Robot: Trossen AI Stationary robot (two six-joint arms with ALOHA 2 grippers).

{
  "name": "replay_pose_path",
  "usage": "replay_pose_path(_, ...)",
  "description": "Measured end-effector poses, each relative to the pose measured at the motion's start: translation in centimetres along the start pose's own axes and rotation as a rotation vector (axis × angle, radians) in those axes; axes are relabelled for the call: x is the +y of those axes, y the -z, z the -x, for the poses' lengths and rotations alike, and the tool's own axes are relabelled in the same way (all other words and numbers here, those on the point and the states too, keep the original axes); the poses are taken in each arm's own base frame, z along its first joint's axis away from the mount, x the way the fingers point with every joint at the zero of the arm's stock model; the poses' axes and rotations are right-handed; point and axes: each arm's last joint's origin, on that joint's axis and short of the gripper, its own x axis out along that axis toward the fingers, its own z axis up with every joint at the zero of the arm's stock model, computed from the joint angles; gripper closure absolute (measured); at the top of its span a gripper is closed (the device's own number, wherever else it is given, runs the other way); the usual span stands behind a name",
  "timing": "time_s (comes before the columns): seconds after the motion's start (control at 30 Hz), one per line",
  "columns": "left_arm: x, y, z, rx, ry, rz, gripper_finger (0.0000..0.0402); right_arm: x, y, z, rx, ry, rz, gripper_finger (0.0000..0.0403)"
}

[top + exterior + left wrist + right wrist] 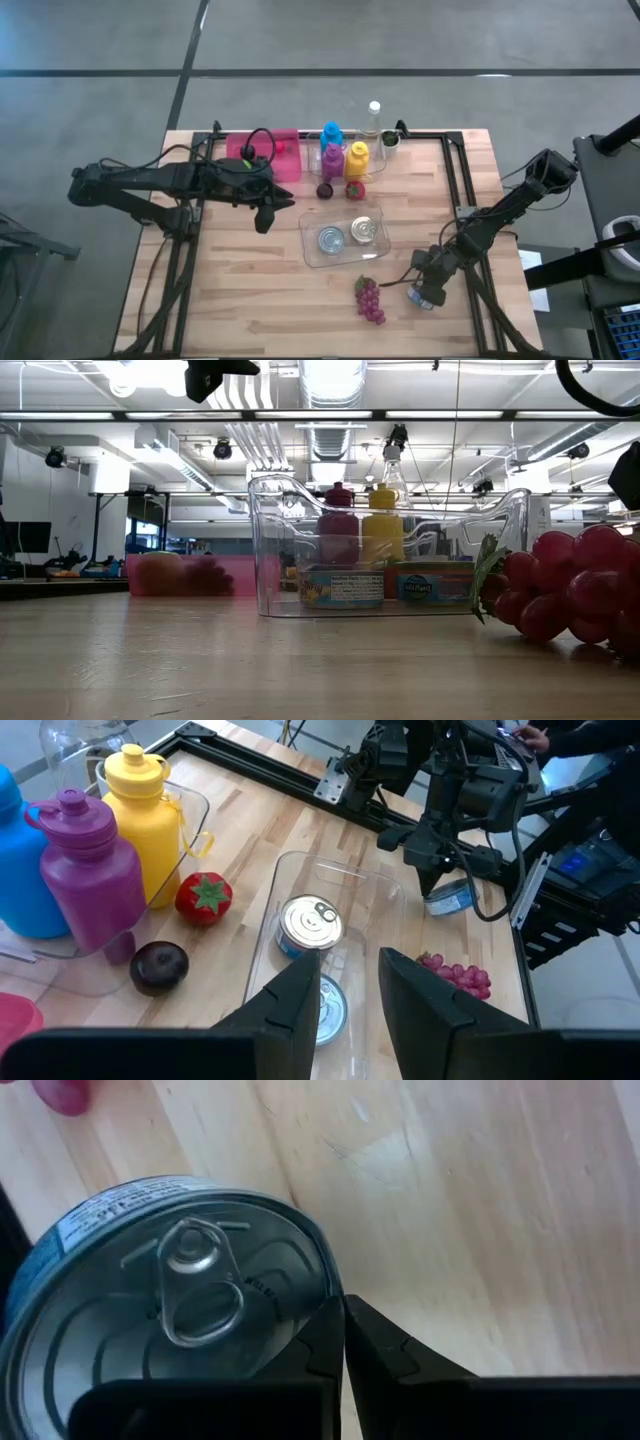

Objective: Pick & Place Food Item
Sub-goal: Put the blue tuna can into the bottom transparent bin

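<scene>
now | r gripper (424, 296) shut beside can (449, 898) | by grapes (370, 299)

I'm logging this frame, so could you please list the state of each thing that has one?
Clear plastic bin: upright, holding two cans.
Two silver-topped cans: upright, sealed.
Blue-labelled tin can: on the table.
Right gripper: shut, empty, beside the blue-labelled tin can.
Left gripper: open, empty.
Purple grape bunch: lying on the table.
</scene>
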Motion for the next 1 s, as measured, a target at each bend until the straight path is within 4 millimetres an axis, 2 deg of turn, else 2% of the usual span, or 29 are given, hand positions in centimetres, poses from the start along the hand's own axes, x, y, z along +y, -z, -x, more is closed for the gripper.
replay_pose_path(0.4,0.0,0.0,0.0,0.000,0.000,0.000,0.0293,-1.3,0.3,-0.6,-0.012,0.043,-0.041,0.0395)
replay_pose_path(1.0,0.0,0.0,0.0,0.000,0.000,0.000,0.0293,-2.1,0.5,-0.9,-0.044,0.071,-0.121,0.0394)
